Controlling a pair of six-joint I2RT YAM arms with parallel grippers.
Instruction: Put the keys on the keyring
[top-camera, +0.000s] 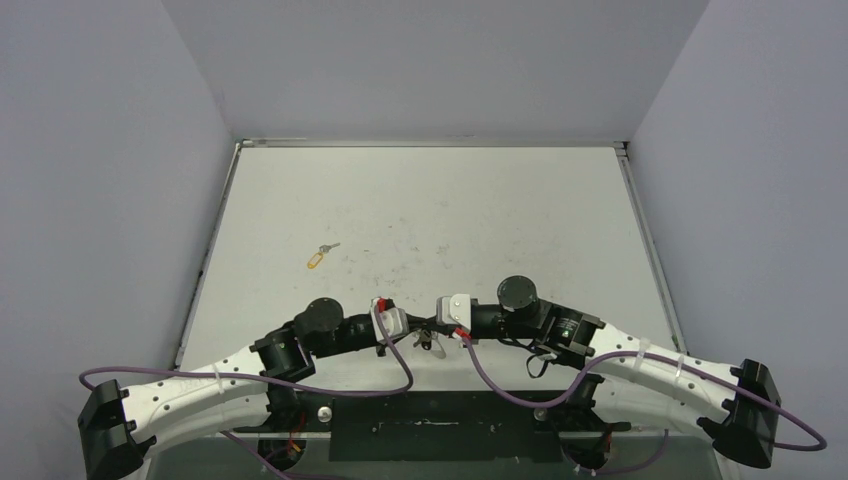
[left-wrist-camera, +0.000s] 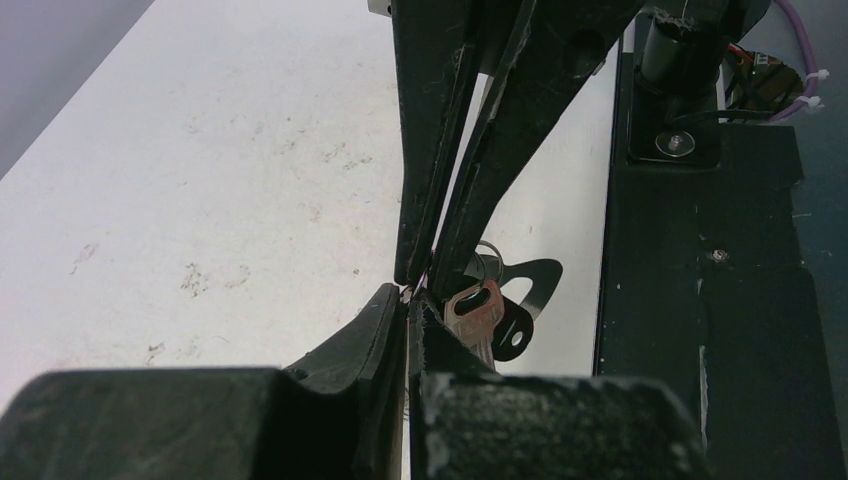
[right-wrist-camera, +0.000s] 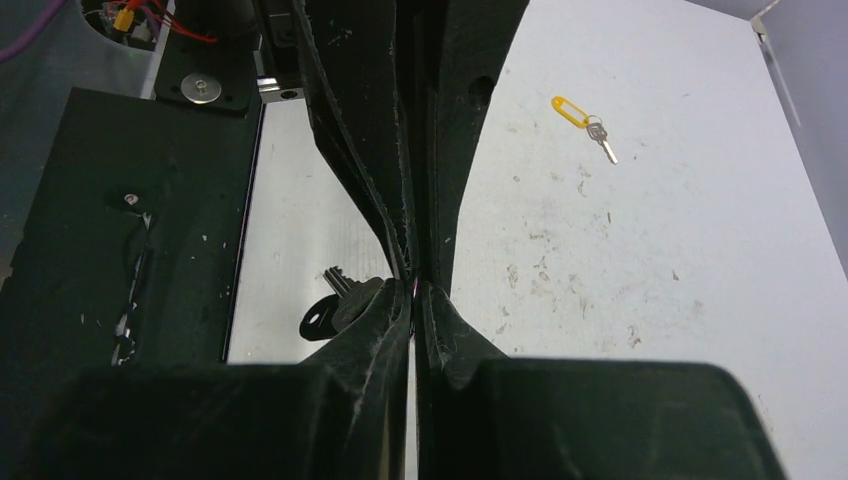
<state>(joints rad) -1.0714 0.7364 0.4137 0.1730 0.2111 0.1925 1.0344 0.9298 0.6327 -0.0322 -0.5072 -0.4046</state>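
Note:
My left gripper (top-camera: 422, 332) (left-wrist-camera: 408, 300) and right gripper (top-camera: 434, 328) (right-wrist-camera: 412, 292) meet tip to tip above the table's near edge. Both are shut on the same thin sliver of the keyring, and the fingers hide most of it. A small wire ring (left-wrist-camera: 487, 262) shows beside the tips. From it a copper-coloured key (left-wrist-camera: 475, 310) and a black-headed key (left-wrist-camera: 512, 335) (right-wrist-camera: 318, 320) hang in the air and cast a shadow on the table. Far from both grippers, another key with a yellow tag (top-camera: 318, 257) (right-wrist-camera: 570, 110) lies flat on the white table.
A black base plate (left-wrist-camera: 700, 330) (right-wrist-camera: 120, 230) runs along the near table edge, on the near side of the hanging keys. Grey walls (top-camera: 120, 200) enclose the scuffed white table (top-camera: 450, 220) on three sides. Purple cables (top-camera: 500, 385) loop beside both arms.

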